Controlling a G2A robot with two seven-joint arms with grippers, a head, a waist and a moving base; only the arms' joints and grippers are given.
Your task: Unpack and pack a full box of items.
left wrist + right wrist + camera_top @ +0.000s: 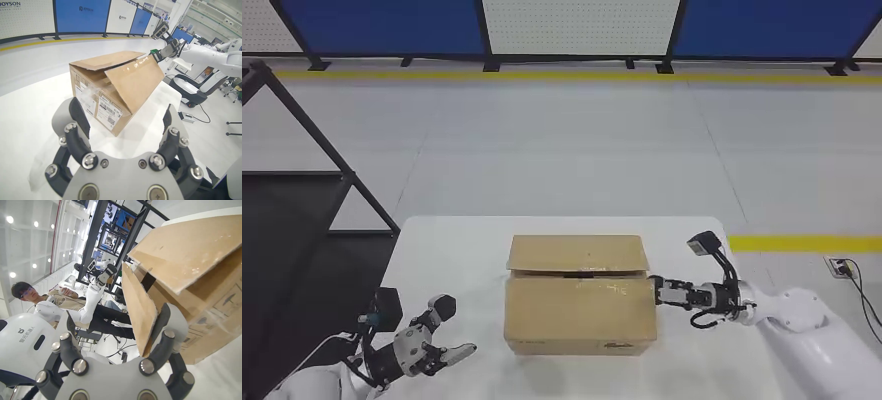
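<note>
Cardboard fills the middle of the top view. The box (pixel 580 330) sits closed-looking at the centre of the white desk (pixel 452 260). The right gripper (pixel 657 292) is level with its top edge on the right side. The left gripper (pixel 454 327) hangs over the desk's near left corner, well apart from the box, with its fingers spread.

In the left wrist view the left gripper (pixel 122 106) faces the labelled end of the box, jaws wide apart and holding nothing. The near flap (pixel 132 83) stands tilted up off the opening. The far flap (pixel 105 60) is raised only a little behind it. The right gripper (pixel 156 56) is at the lifted flap's far corner. Nothing inside the box can be made out.

In the right wrist view the right gripper (pixel 118 311) has its fingers apart, not clamped. The edge of the near flap (pixel 140 313) sits between them, resting against one finger (pixel 166 321), so the flap seems propped rather than pinched.

By my reading, the step in hand is opening the box, the very start of unpacking. The next move calls for swinging the near flap fully up and outward until it stays folded back. The far flap then needs the same, perhaps from the idle left gripper. The light box could slide or tip if the push is not upward.
</note>
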